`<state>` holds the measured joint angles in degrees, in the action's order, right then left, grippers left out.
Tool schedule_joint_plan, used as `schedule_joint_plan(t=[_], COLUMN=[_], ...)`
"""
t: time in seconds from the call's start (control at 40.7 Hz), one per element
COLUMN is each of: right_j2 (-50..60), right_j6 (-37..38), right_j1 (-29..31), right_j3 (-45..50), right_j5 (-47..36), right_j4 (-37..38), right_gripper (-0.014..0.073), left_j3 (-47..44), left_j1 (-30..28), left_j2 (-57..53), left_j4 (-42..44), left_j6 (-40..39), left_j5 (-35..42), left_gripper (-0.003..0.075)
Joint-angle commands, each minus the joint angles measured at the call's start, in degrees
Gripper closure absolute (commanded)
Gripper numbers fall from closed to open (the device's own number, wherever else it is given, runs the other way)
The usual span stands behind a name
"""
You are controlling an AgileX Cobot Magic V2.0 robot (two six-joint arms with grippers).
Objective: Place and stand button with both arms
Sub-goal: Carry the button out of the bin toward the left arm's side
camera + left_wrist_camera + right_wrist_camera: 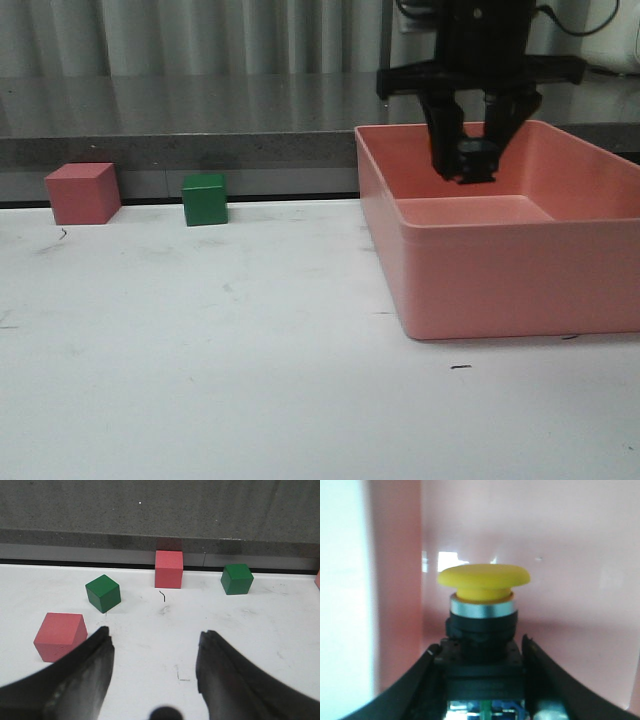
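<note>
The button (pixel 484 582) has a yellow mushroom cap, a silver-and-black collar and a black base with bluish terminals. My right gripper (pixel 482 652) is shut on its black base, with the cap pointing away from the wrist. In the front view the right gripper (pixel 472 168) hangs inside the pink bin (pixel 500 232), above its floor, with only the button's dark base (pixel 478 160) showing between the fingers. My left gripper (pixel 155 640) is open and empty over the white table; it does not show in the front view.
A pink cube (pixel 83 192) and a green cube (pixel 205 198) stand at the table's far left edge. The left wrist view shows two pink cubes (pixel 60 635) (pixel 168 569) and two green cubes (pixel 103 593) (pixel 237 578). A grey ledge (pixel 200 140) runs behind the table.
</note>
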<state>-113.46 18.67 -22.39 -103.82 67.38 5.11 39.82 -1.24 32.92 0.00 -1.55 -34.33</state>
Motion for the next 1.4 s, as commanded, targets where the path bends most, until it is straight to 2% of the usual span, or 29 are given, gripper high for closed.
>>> schedule_joint_plan(t=[0.0, 0.147, 0.369, 0.762, 0.934, 1.106, 1.376], right_j2=[6.4, 7.8, 5.9, 0.3, -4.6, -10.8, -19.3], right_j6=[-0.3, 1.7, 4.9, 5.0, 9.9, 14.3, 22.5], right_j1=[-4.0, -10.1, -17.9, -19.6, -20.8, -22.0, -24.5], right_j3=[-2.1, -2.1, -2.1, -2.1, -4.4, -12.0, -25.1], right_j5=[-1.3, -5.1, -11.4, -15.2, -12.6, -8.1, -1.7], right_j4=[0.1, -2.6, -2.9, -4.7, -4.6, -3.4, 3.0], right_gripper=[0.034, 0.034, 0.034, 0.034, 0.0337, 0.0337, 0.0337], left_j3=[1.5, 1.5, 1.5, 1.5, 1.5, 1.5, 1.5], left_j1=[0.3, 0.3, 0.3, 0.3, 0.3, 0.3, 0.3], left_j2=[0.4, 0.4, 0.4, 0.4, 0.4, 0.4, 0.4], left_j4=[-0.6, -0.6, -0.6, -0.6, -0.6, -0.6, -0.6], left_j6=[-0.3, -0.3, -0.3, -0.3, -0.3, -0.3, -0.3], left_j5=[4.2, 4.2, 4.2, 4.2, 4.2, 4.2, 4.2], left_gripper=[0.0357, 0.0357, 0.0357, 0.0357, 0.0357, 0.0357, 0.0357])
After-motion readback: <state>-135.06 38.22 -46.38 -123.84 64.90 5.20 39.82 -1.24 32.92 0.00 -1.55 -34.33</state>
